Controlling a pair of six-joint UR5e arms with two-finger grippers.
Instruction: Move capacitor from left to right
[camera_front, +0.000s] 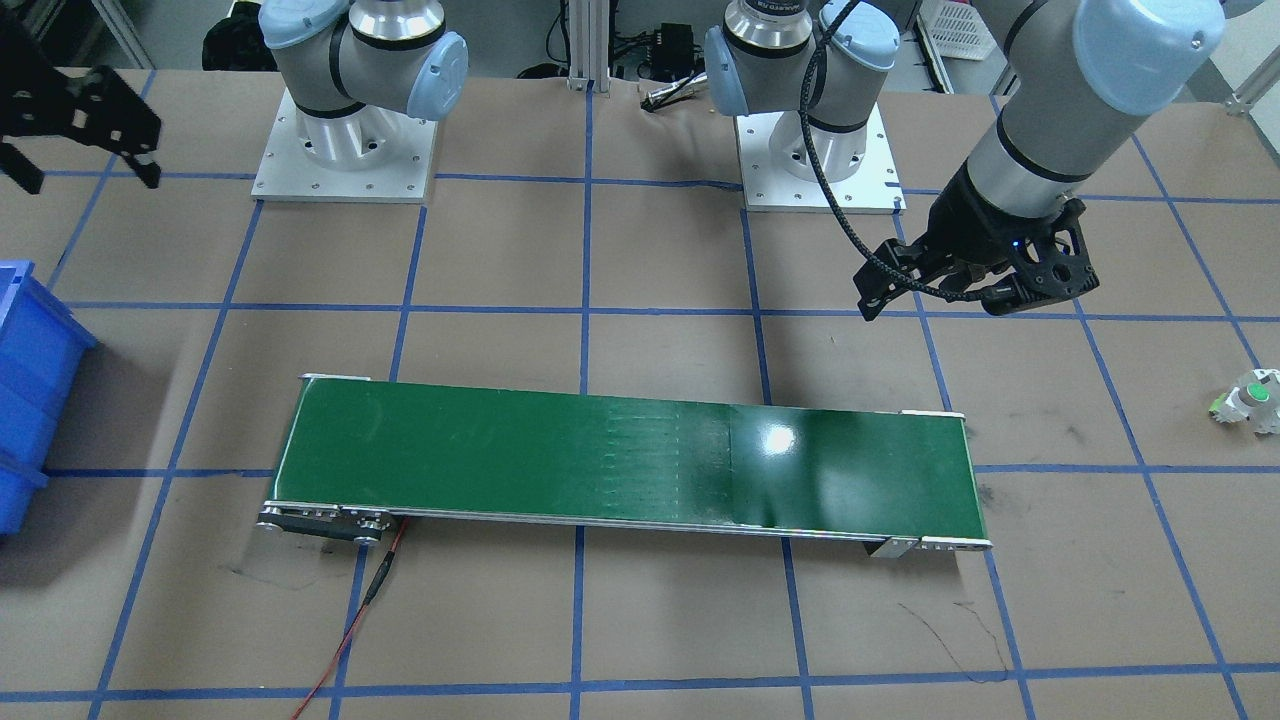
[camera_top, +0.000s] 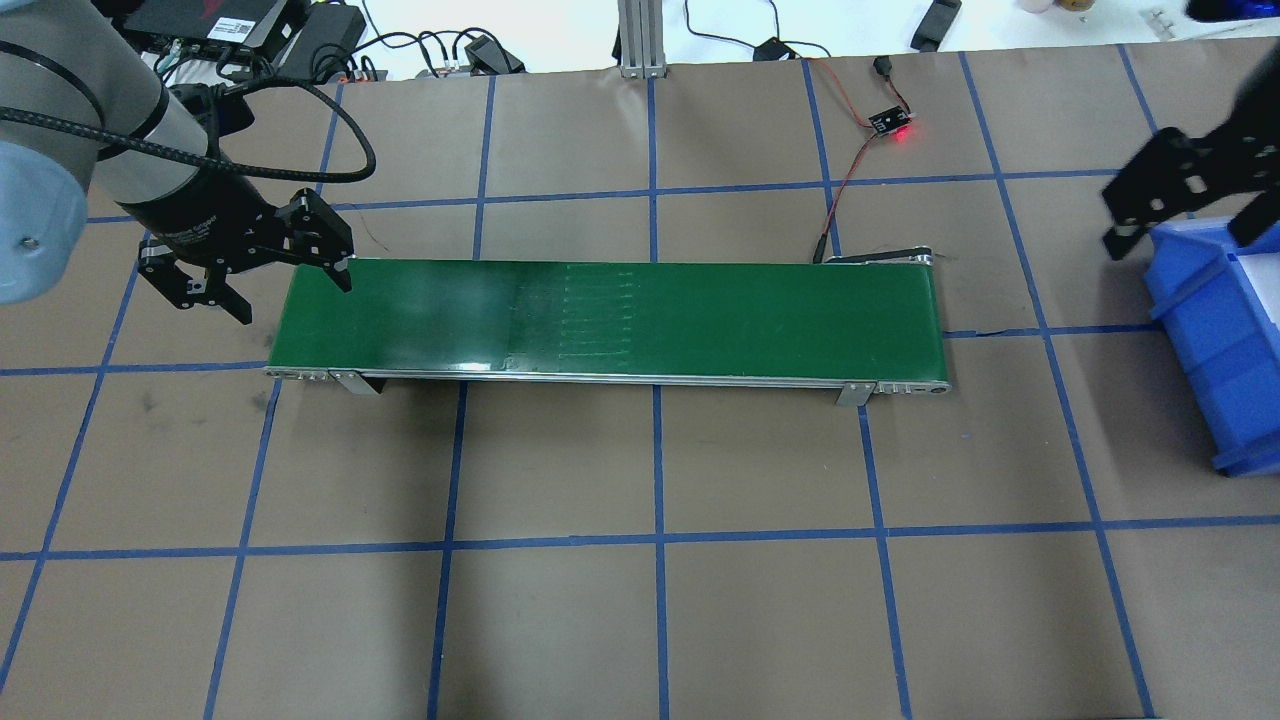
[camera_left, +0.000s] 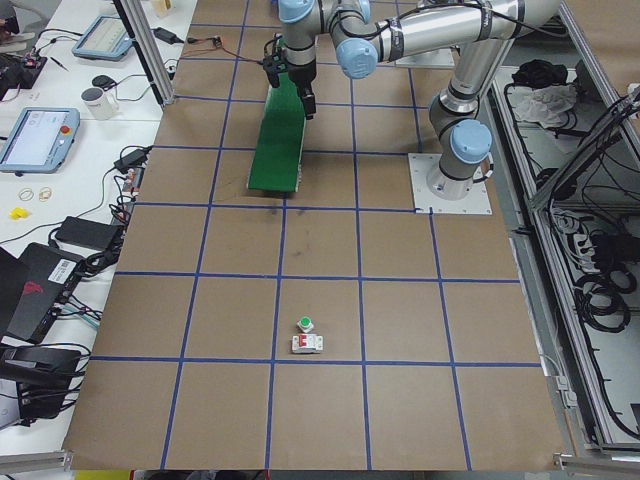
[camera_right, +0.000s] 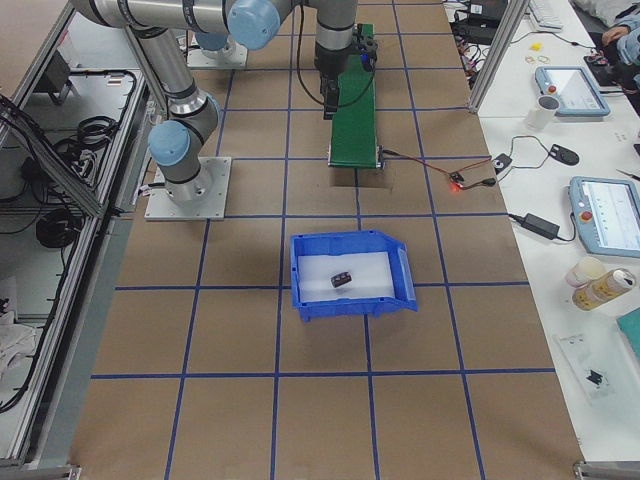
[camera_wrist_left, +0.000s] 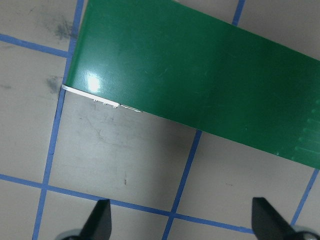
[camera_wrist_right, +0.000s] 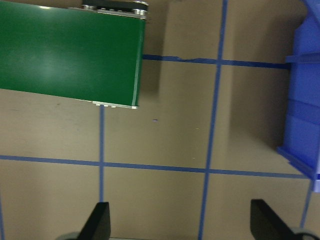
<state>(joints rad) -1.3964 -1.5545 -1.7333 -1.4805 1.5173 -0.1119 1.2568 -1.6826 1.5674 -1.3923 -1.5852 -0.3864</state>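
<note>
The capacitor (camera_right: 341, 279) shows only in the exterior right view, as a small dark piece lying on the white floor of the blue bin (camera_right: 350, 305). My left gripper (camera_top: 294, 300) is open and empty, hovering at the left end of the green conveyor belt (camera_top: 600, 315). It also shows in the front-facing view (camera_front: 935, 308) and in its wrist view (camera_wrist_left: 181, 210). My right gripper (camera_top: 1175, 240) is open and empty, raised beside the bin (camera_top: 1210, 330). It also shows in the front-facing view (camera_front: 93, 183) and in its wrist view (camera_wrist_right: 180, 210).
A small white part with a green cap (camera_front: 1250, 400) lies on the table far out on my left side. A red wire runs from the belt's right end to a small board with a lit red LED (camera_top: 890, 125). Blue tape lines grid the brown table.
</note>
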